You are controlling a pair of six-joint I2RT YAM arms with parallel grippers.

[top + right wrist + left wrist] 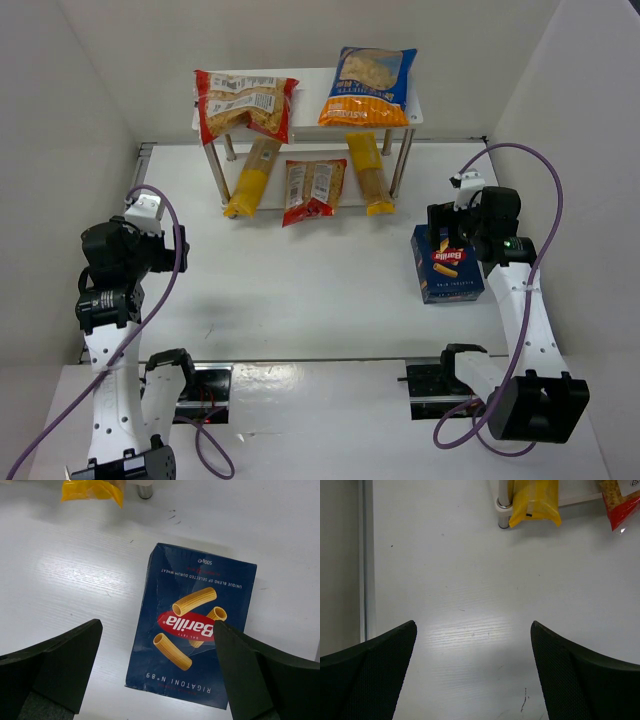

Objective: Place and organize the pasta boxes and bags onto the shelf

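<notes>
The dark blue Barilla box (448, 266) lies flat on the table at the right; it is in the middle of the right wrist view (192, 645). My right gripper (157, 667) hovers open above it, empty. The white shelf (305, 85) stands at the back. On top lie a clear red-edged bag (245, 103) and the orange-and-blue bag (368, 86). Under it lie two long yellow bags (252, 178) (367, 172) and a second red-edged bag (314, 189). My left gripper (472, 672) is open and empty over bare table at the left.
White walls close in the table on the left, back and right. A shelf leg (504, 507) and the end of a yellow bag (534, 502) show at the top of the left wrist view. A metal strip (366, 555) runs along the table's left edge.
</notes>
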